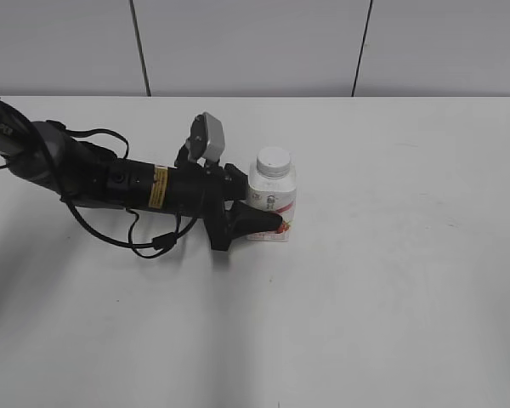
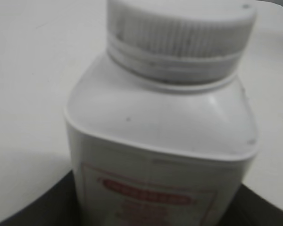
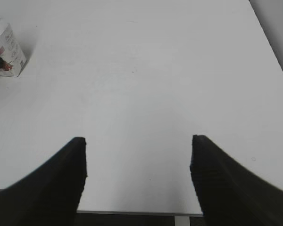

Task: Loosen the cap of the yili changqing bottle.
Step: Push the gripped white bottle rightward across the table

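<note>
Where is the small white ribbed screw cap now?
In the exterior view the white ribbed screw cap sits atop the white strawberry-label bottle near table centre, above the left gripper.

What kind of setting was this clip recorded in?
Probably a lab or test bench rather than a home: a bare white table, a plain grey panelled wall behind it, and only one yili changqing bottle standing there, held by the left gripper.

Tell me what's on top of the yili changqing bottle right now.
The white ribbed cap sits on the neck of the yili changqing bottle, with nothing above it. What is inside cannot be seen: the bottle is opaque and capped. The left gripper has its jaws around the lower body.
</note>
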